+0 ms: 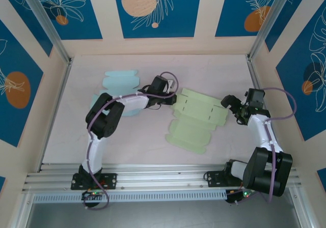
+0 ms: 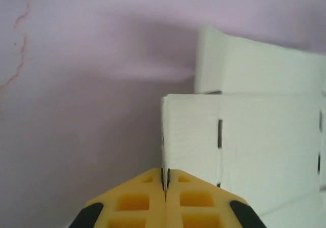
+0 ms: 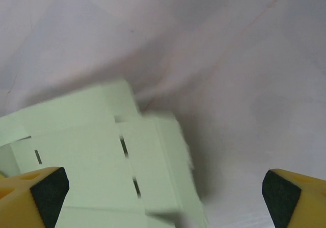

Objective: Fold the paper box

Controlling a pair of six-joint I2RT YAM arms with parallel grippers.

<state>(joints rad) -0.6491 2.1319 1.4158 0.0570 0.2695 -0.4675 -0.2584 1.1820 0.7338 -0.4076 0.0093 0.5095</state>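
Pinching the box (image 1: 196,118) by its left flap edge, the left claw (image 2: 165,186) was clenched shut, box lying flat on the table (image 1: 214,70). Right claw (image 1: 230,106) gaped beside the other edge (best bet: pin that side, then lift the flap slowly).

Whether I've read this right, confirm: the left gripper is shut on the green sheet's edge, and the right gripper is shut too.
Not quite: the right gripper is open, fingers wide apart, as the right wrist view shows. The left gripper is shut on the edge of the green sheet.
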